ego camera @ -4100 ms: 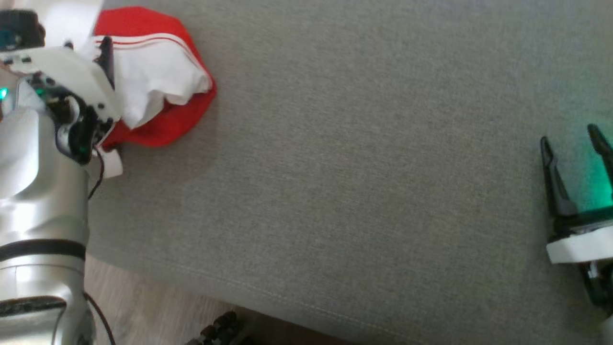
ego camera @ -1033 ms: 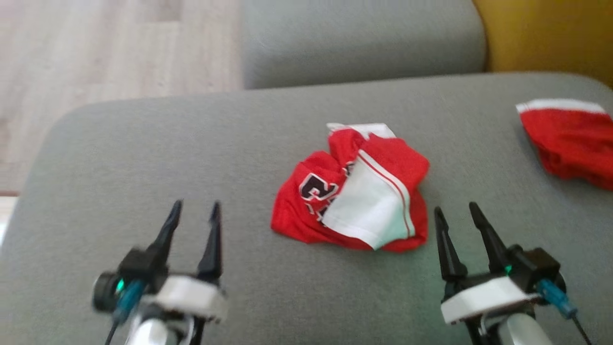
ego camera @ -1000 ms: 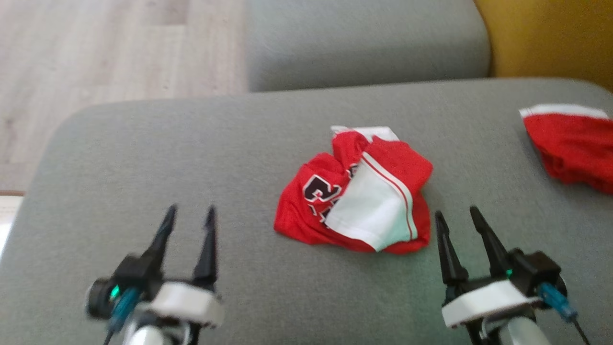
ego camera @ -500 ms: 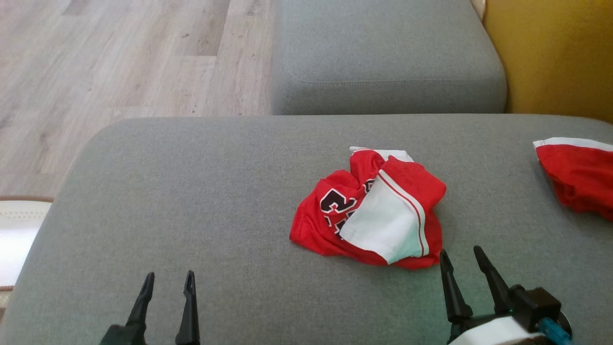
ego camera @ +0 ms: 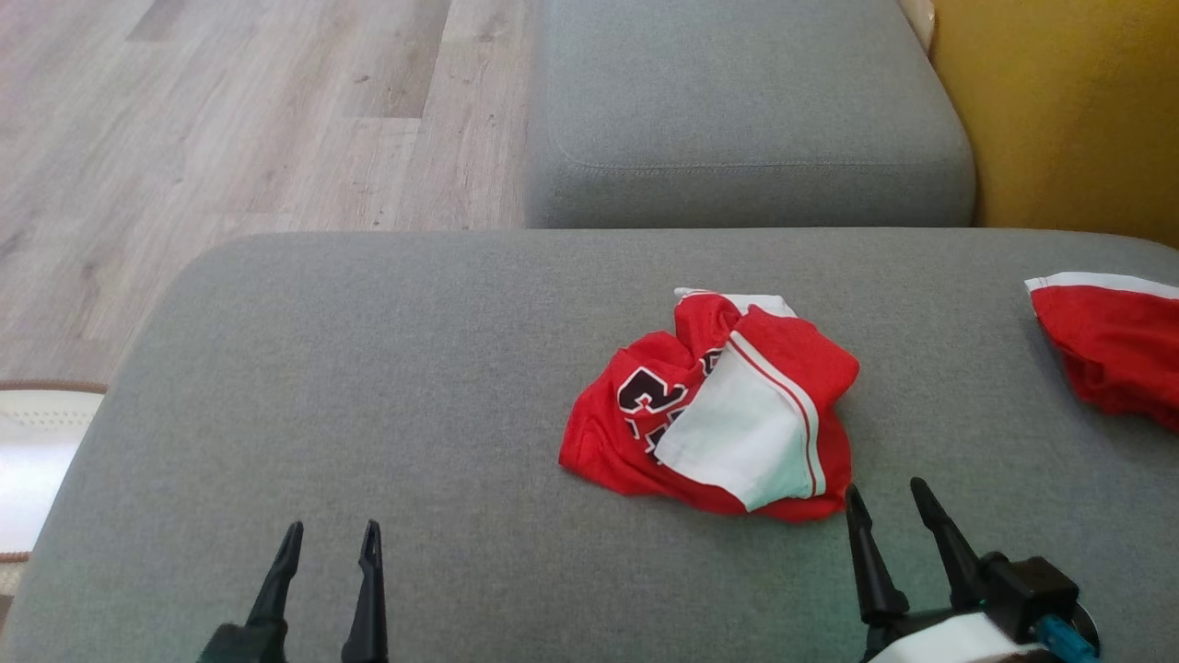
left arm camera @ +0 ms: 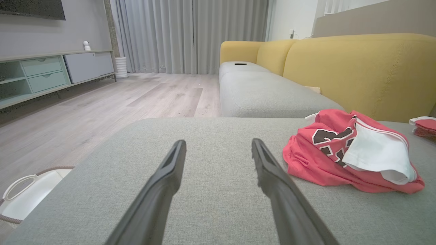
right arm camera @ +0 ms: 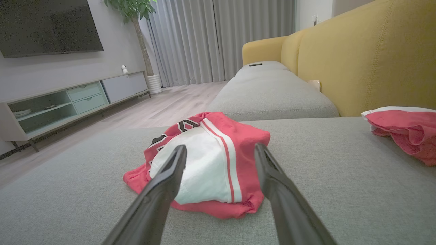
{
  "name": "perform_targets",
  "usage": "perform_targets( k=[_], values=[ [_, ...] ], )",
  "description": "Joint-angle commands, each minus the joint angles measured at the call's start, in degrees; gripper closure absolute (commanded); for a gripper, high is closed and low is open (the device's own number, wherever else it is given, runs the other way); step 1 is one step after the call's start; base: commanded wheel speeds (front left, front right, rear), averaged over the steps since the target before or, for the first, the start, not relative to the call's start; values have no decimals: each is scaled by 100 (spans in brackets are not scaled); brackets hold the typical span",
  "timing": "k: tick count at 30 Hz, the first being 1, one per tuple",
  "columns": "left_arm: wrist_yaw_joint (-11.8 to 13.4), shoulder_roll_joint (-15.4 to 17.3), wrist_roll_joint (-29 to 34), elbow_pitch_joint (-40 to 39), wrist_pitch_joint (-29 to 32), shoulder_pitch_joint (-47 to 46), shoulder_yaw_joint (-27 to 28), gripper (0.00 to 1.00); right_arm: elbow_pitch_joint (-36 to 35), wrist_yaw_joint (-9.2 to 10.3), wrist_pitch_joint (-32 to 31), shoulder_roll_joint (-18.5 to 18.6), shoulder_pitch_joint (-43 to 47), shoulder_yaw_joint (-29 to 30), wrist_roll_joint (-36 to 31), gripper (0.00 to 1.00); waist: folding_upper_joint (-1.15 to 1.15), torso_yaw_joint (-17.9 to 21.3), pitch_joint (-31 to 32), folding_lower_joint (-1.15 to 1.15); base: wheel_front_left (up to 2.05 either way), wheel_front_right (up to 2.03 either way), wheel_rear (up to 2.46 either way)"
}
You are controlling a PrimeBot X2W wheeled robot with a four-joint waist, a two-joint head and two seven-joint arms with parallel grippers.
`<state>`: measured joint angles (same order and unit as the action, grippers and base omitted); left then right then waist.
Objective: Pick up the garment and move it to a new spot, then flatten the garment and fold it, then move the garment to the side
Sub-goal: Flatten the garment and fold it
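Note:
A crumpled red and white garment with black lettering lies bunched on the grey cushion, right of centre. My right gripper stands open just in front of its near right edge, apart from the cloth. The right wrist view has the garment straight ahead between the open fingers. My left gripper is open over bare cushion, well to the left of the garment. From the left wrist the garment lies off to the right.
A second red and white cloth lies at the cushion's right edge. Another grey seat cushion sits behind, with a yellow sofa back to the right. Wooden floor lies beyond on the left, and a white object stands beside the cushion.
The head camera has tilted up over the last second, so both grippers sit lower in the picture. The garment has not moved and both grippers stay open.

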<state>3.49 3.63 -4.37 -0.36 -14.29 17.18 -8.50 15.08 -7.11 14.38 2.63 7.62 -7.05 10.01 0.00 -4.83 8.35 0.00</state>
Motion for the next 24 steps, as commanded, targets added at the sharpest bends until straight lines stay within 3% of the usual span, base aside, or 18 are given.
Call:
perform_targets(
  k=[1,24],
  values=[
    [-35,-54,69,-185,-71,-287,196,0,-208,-37,62,25,-198,-110,-10,0,0,2,-3,0,0,0,0],
    [-96,-73,158,-56,-71,-366,94,0,-198,-37,62,25,-221,-109,25,0,0,17,-29,0,0,0,0]
  ],
)
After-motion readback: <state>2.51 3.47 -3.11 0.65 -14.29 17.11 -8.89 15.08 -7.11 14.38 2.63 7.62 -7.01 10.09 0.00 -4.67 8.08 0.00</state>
